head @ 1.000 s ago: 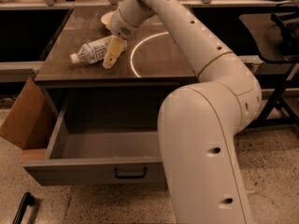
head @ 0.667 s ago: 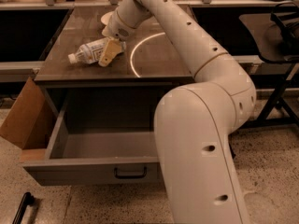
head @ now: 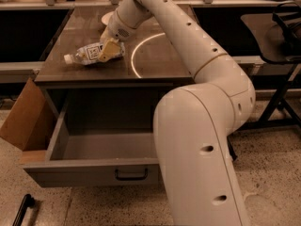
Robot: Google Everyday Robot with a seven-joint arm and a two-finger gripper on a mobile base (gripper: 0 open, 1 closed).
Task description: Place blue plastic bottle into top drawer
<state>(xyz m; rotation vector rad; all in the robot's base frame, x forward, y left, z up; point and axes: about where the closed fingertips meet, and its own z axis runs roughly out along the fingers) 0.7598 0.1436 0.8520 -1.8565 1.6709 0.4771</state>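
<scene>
The bottle (head: 88, 54) lies on its side near the table's (head: 157, 67) front left edge. The gripper (head: 109, 51) sits over its wide end (whether it grips, I cannot tell). Below the table, the drawer (head: 70, 174) stands open.

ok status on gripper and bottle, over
Gripper at the blue plastic bottle, lying on the countertop. Top drawer open below. White bowl behind, not in the way.
</scene>
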